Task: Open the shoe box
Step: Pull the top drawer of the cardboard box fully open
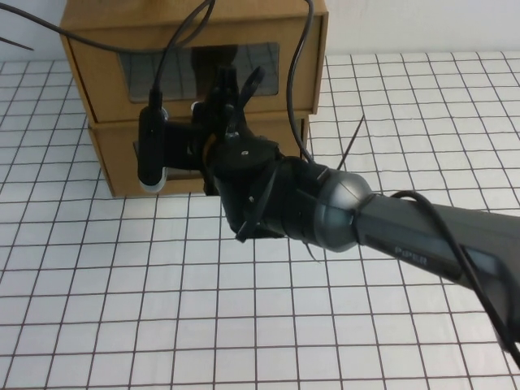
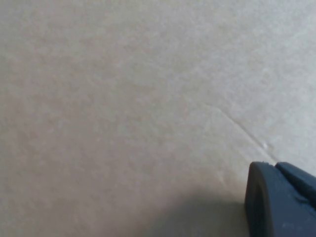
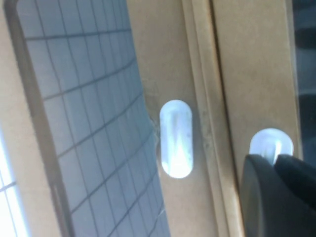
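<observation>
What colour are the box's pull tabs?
White pull tabs, clearest in the right wrist view; right gripper at one, left gripper near cardboard.

The right arm point(image 1: 422, 236) reaches in from the right edge of the tabletop point(image 1: 422, 97) toward the far edge. Its wrist point(image 1: 252, 175) is rolled sideways, and the right claw point(image 1: 237, 88) points away near the far middle. The left claw point(image 2: 279, 197) shows only a dark tip in its wrist view.
</observation>
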Controlling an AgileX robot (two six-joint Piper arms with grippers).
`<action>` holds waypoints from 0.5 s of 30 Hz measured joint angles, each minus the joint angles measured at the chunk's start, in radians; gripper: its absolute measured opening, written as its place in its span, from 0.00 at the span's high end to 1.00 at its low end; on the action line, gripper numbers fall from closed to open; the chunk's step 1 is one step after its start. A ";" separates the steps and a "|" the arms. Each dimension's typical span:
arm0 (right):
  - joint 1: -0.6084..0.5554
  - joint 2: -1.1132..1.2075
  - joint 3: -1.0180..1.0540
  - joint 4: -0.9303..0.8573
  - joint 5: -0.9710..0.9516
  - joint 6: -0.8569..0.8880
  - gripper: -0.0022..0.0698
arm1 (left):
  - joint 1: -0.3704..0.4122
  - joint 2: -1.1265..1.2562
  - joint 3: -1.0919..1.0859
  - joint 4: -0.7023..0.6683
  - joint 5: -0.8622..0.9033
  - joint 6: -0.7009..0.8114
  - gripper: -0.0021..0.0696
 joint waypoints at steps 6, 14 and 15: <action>0.002 -0.074 0.090 0.057 -0.009 -0.018 0.96 | 0.000 0.000 0.000 0.000 0.000 -0.001 0.97; 0.032 -0.170 0.220 0.064 -0.011 -0.018 0.96 | 0.000 0.000 0.000 0.000 0.000 -0.011 0.97; 0.033 -0.172 0.225 0.064 -0.011 -0.018 0.96 | 0.000 0.000 0.000 0.000 0.000 -0.011 0.97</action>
